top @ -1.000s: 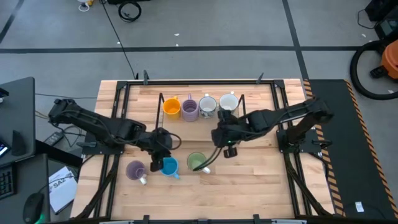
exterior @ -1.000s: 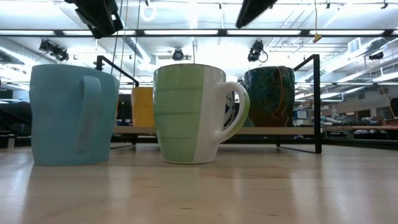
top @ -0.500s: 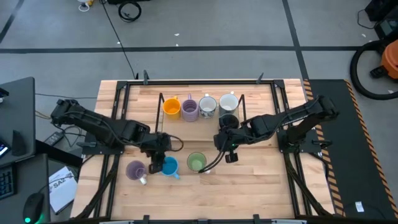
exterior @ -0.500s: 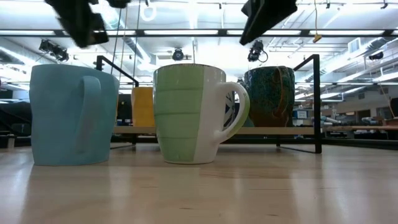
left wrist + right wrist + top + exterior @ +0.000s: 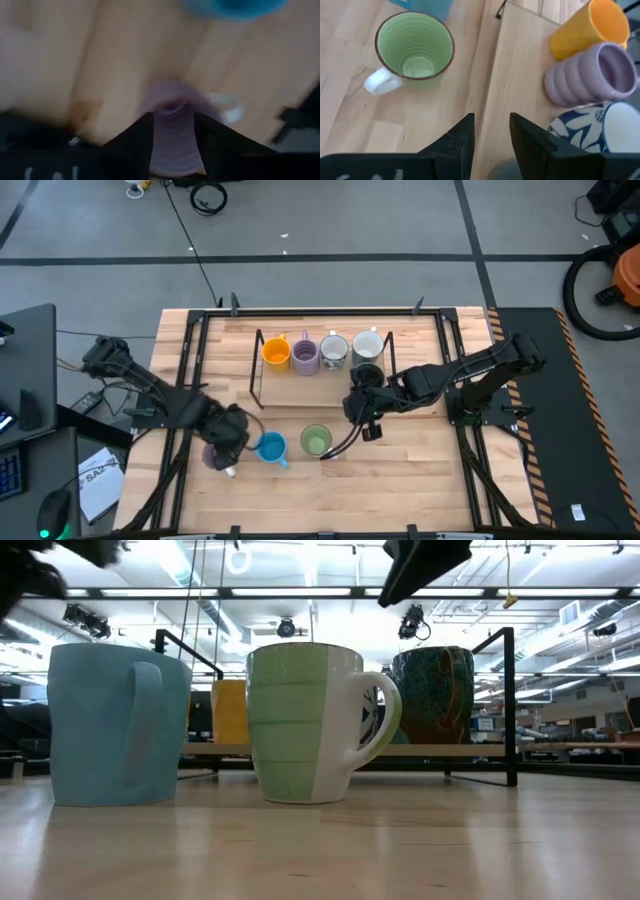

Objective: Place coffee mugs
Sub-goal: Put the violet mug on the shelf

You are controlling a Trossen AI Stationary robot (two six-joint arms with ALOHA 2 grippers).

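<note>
Three mugs stand on the table: lavender (image 5: 214,456), bright blue (image 5: 271,447) and light green (image 5: 316,441). The orange (image 5: 276,351), purple (image 5: 305,356), white patterned (image 5: 333,351), pale white (image 5: 366,343) and dark (image 5: 368,374) mugs stand on a wooden board inside a black wire frame. My left gripper (image 5: 229,436) is open over the lavender mug (image 5: 172,125), which shows between its fingers. My right gripper (image 5: 363,408) is open and empty. It hovers over the board's near edge, between the dark mug and the green mug (image 5: 415,50).
The black wire frame (image 5: 256,370) and its board (image 5: 300,388) fill the table's far middle. Bare wood lies along the near edge (image 5: 400,490). In the low view the blue mug (image 5: 110,725) and green mug (image 5: 310,725) stand in front of the frame.
My left gripper has swung from above the blue mug toward the table's left and near edge, ending over the lavender mug. My right gripper has drawn back slightly toward the near edge, uncovering the dark mug on the board. No mug has moved.
</note>
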